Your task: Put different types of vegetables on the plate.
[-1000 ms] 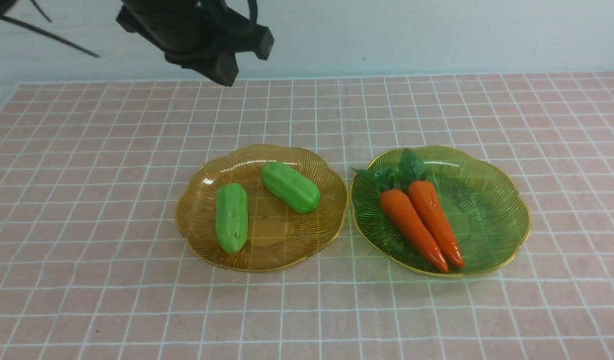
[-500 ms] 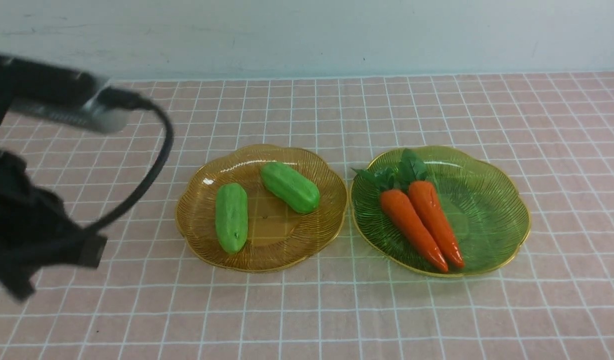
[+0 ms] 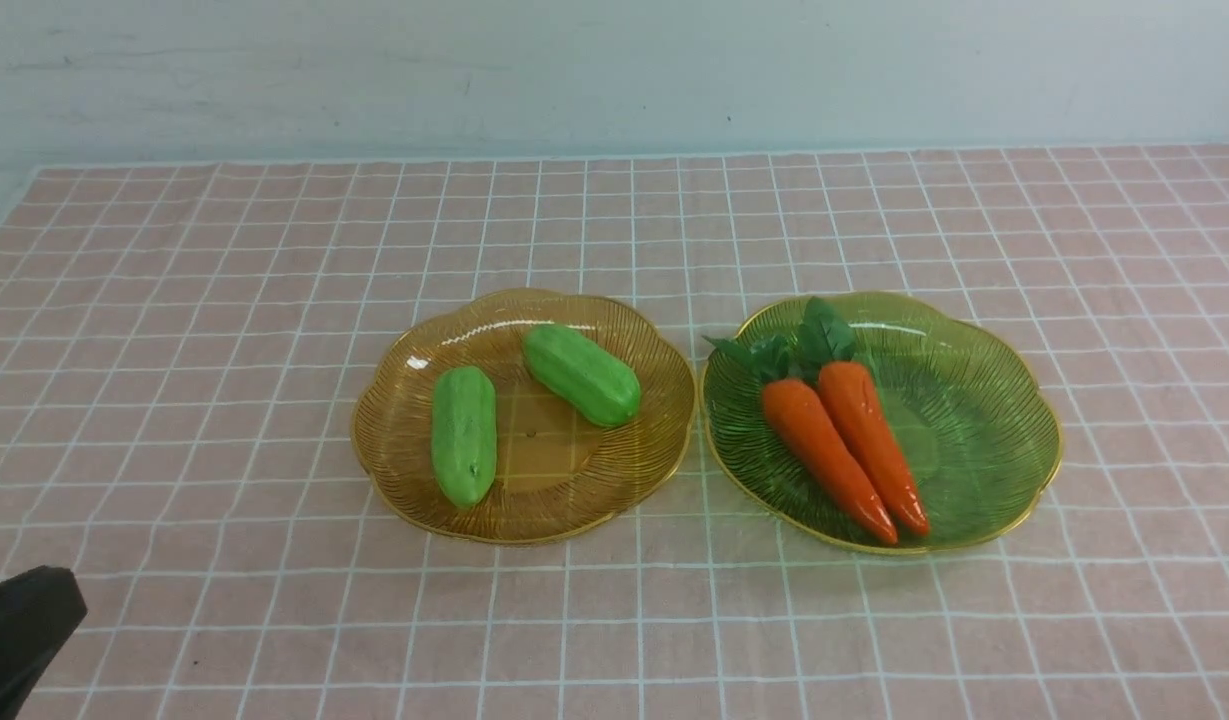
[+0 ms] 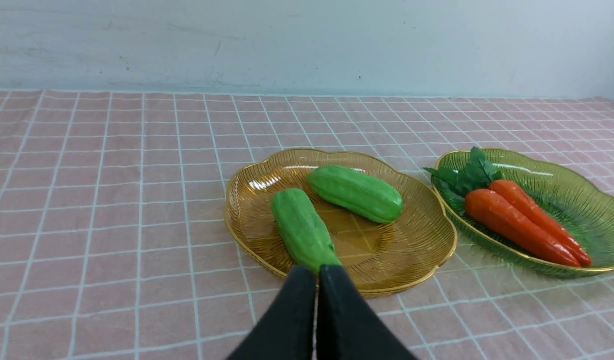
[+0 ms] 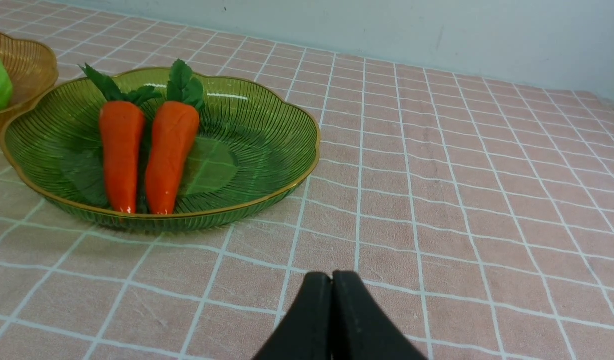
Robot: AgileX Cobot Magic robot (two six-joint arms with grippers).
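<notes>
Taking the amber plate (image 3: 524, 505) as the landmark, and going from left to right: the left gripper (image 4: 316, 272) sits low, near the left front of this plate, with its jaws pressed together and nothing between them. On the plate lie two cucumbers, one (image 3: 464, 435) in the left half and the other (image 3: 581, 373) toward the back right; they do not touch. Just to the right of the amber plate stands the green plate (image 3: 1014, 400), holding two carrots (image 3: 854, 440) side by side with their leaves toward the back. Further right, away from both plates, the right gripper (image 5: 331, 280) hovers over the bare table (image 5: 461, 165), also closed and empty.

In my judgement the sorting looks finished, each kind on its own plate. The good way now is to keep both grippers away from the plate rims, because these light plates could slide easily.
</notes>
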